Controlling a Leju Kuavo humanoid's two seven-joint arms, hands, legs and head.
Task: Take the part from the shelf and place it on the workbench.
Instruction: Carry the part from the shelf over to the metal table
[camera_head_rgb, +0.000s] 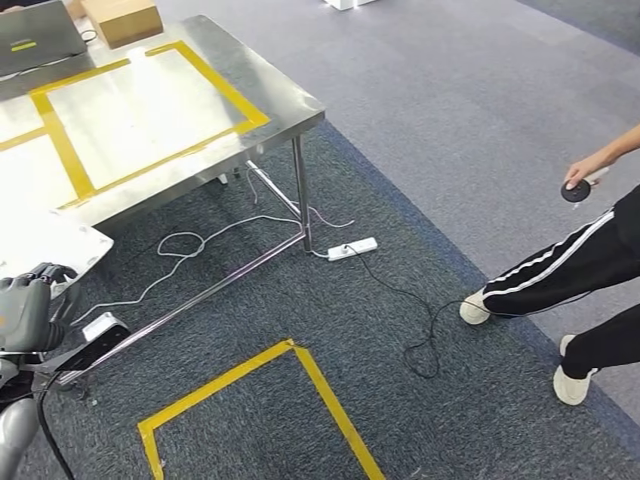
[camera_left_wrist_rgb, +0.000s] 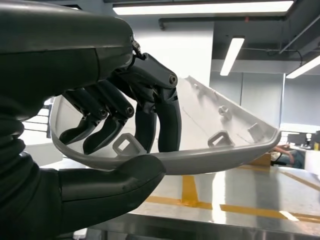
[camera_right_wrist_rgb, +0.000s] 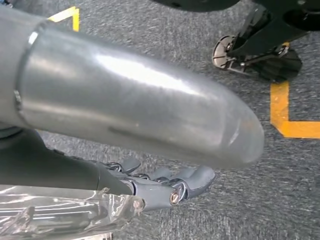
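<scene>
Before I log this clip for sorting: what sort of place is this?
Probably an indoor robot test lab or workshop: a steel workbench marked with yellow tape, grey carpet, and strip ceiling lights. The left hand holds the white part.

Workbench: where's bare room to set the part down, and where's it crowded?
The workbench has two bare patches: the big rectangle framed by yellow tape, and the taped bay on its left. The far edge is crowded by a laptop and a cardboard box. The left hand grips the white part at the bench's near edge.
</scene>
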